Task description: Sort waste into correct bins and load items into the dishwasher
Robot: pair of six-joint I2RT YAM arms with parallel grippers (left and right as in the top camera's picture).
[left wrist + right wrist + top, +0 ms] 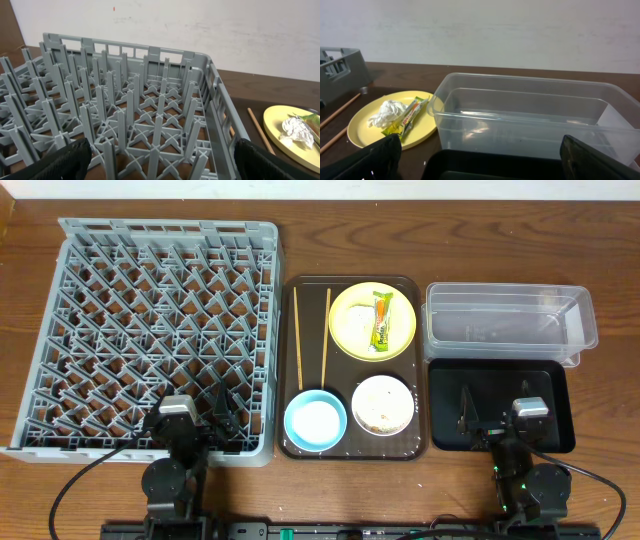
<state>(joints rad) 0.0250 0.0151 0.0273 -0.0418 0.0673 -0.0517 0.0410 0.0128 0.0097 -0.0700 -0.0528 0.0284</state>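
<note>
Seen from overhead, my left gripper point(222, 420) sits over the near edge of the grey dish rack point(150, 310) and my right gripper point(478, 420) over the black tray point(545, 385). I judge that each is parked beside the place it will serve. Between them the brown serving tray point(340, 375) carries all the work: the yellow plate point(350, 320) with the snack wrapper point(382, 323) on it, the chopsticks point(296, 340) lying parallel just left of the plate, and nearer me the blue bowl point(315, 420) and the white bowl point(356, 405) holding crumbs point(381, 408). The clear container point(510, 325) lies beyond the black tray. Nothing is sorted or loaded yet. In the left wrist view my fingers point(65, 160) stand wide apart, gripping nothing, with the rack's pegs ahead. In the right wrist view that pair is likewise spread and empty. There the crumpled tissue point(387, 112) lies against the wrapper on the plate, so I reckon the waste must come off before the plate can go to the rack.
</note>
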